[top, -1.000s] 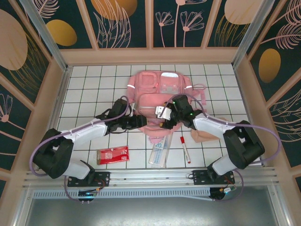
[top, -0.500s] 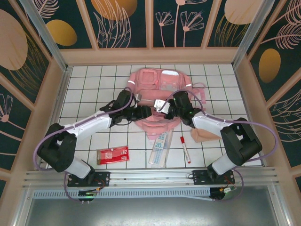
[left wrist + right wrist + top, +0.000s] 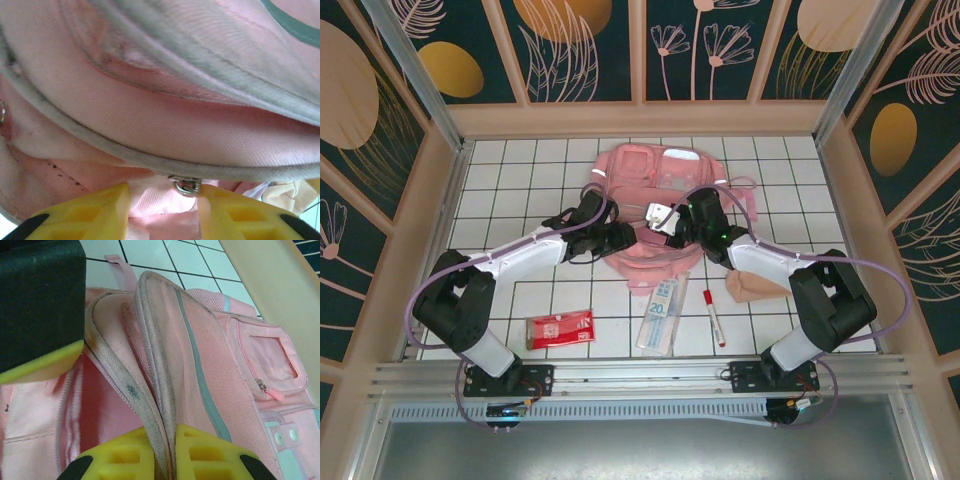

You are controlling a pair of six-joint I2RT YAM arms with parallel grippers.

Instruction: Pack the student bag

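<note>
As far as I can see from where I stand, the bag [image 3: 665, 172] lies flat on the tiled table [image 3: 510, 180], and both arms reach into its near edge. The right gripper [image 3: 167, 434] has its yellow fingers squeezed together on the grey-edged rim [image 3: 145, 390] of the bag's opening, with the cloth pinched between them. The left gripper [image 3: 162, 192] sits a little to the left along that same edge. Its jaws stand partly apart with a fold of pink cloth and a zip pull [image 3: 186, 186] between them, and I cannot tell whether they really bite on the cloth.

The bag looks soft and light, the kind that sags and folds shut as soon as it is let go. I'd say the piped rim beside the zip is the best place to hold it, being firmer than the loose panels. Pulling the two sides apart should keep the mouth open.

On the near side of the bag lie a red packet [image 3: 560, 328], a clear ruler sleeve [image 3: 660, 315], a pen [image 3: 713, 317] and a small beige pouch [image 3: 755, 287], not yet packed.
</note>
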